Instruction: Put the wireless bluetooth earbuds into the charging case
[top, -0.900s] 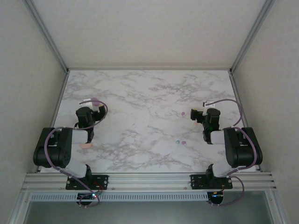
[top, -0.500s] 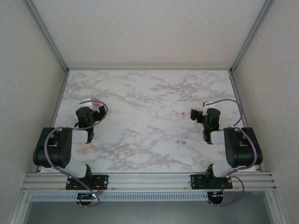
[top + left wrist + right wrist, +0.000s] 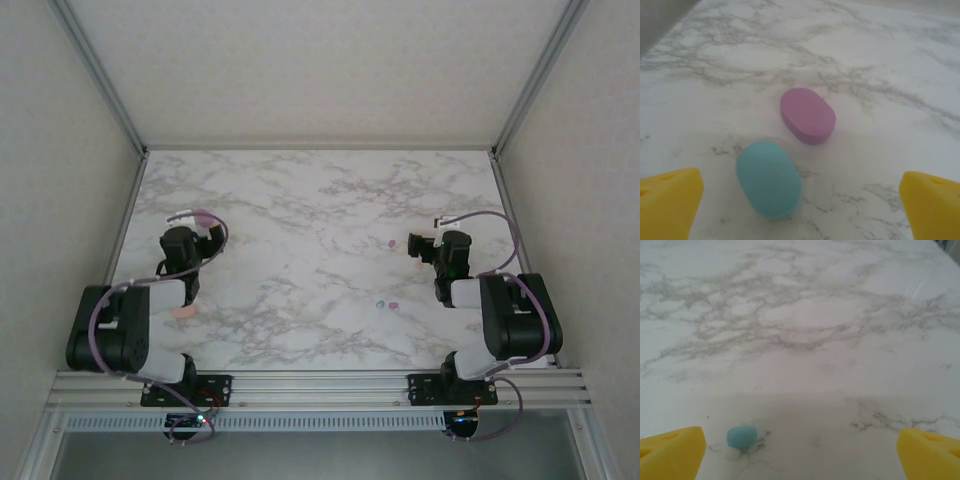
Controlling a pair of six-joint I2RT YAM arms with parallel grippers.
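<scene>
Pale textured walls (image 3: 320,70) and aluminium rails (image 3: 320,384) enclose a white tabletop (image 3: 300,200) veined in grey marble.

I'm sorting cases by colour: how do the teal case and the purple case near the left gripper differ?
The teal case is blue-green, the purple case mauve. The teal case lies nearer the wrist camera, leftward; the purple case lies farther, rightward. Both are closed ovals lying flat on the table, not touching.
</scene>
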